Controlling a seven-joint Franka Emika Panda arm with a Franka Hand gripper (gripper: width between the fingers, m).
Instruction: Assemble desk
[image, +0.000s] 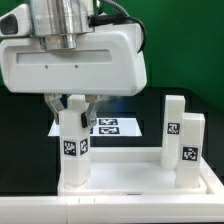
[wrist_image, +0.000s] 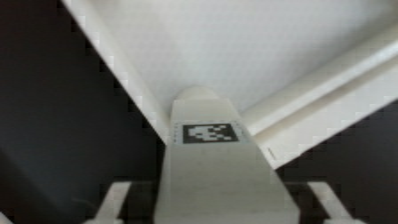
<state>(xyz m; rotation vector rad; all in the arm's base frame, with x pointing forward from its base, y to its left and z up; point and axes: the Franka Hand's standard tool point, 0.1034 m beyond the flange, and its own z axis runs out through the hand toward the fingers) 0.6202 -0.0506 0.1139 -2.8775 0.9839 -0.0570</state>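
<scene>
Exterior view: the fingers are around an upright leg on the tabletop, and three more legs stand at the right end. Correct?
Not quite. The exterior view shows two legs at its right end, not three. The fingers do flank an upright leg on the tabletop.

The tool (image: 72, 106) straddles an upright leg (image: 73, 150) on the tabletop (image: 130, 183).

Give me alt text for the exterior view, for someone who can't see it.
A white robot gripper reaches down around the top of an upright white desk leg standing on the white tabletop. Two more tagged legs stand toward the exterior view's right, and the marker board lies behind on the dark table.
</scene>
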